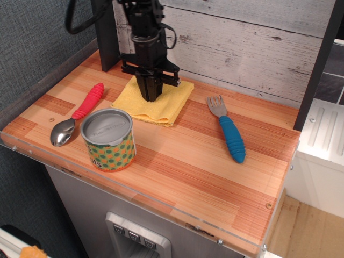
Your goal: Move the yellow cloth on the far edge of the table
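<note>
The yellow cloth (161, 105) lies folded and flat near the back of the striped wood table (177, 161), close to the plank wall. My black gripper (151, 97) hangs point down over the cloth's middle, its tips at or just above the cloth surface. The fingers look close together, but the frame does not show whether they pinch the cloth. Part of the cloth's centre is hidden behind the gripper.
A patterned can (109, 140) stands at the front left. A red-handled spoon (78, 114) lies left of the cloth. A blue-handled fork (228, 135) lies right of it. A black post (105, 32) stands at the back left, a white plank wall (242, 48) behind.
</note>
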Robot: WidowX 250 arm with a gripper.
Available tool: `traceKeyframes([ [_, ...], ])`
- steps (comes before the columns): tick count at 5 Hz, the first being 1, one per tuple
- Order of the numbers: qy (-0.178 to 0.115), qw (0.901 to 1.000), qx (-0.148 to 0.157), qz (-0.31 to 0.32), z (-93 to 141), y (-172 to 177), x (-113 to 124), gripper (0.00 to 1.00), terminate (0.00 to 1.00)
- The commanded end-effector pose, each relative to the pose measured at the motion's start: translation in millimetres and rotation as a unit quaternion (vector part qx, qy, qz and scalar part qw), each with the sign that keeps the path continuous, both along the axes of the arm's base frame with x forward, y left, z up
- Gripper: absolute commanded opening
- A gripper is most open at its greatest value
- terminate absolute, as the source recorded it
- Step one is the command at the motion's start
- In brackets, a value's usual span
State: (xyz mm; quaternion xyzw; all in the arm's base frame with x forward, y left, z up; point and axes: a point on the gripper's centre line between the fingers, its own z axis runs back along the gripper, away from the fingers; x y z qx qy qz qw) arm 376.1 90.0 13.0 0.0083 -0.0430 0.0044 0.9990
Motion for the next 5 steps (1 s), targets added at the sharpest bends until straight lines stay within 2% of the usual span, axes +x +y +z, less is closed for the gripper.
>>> traceKeyframes([
  [1,0.019,0.9968,-0.007,0.078,-1,-8,-1,0.0,0.0],
  [2,0.033,0.9908,-0.009,0.131,-3,-12,-4,0.0,0.0],
  [3,0.043,0.9777,-0.009,0.205,-4,-20,-6,0.0,0.0],
  [4,0.049,0.9581,-0.015,0.282,-6,-28,-8,0.0,0.0],
  [5,0.053,0.9465,-0.001,0.318,-6,-38,-13,0.0,0.0],
])
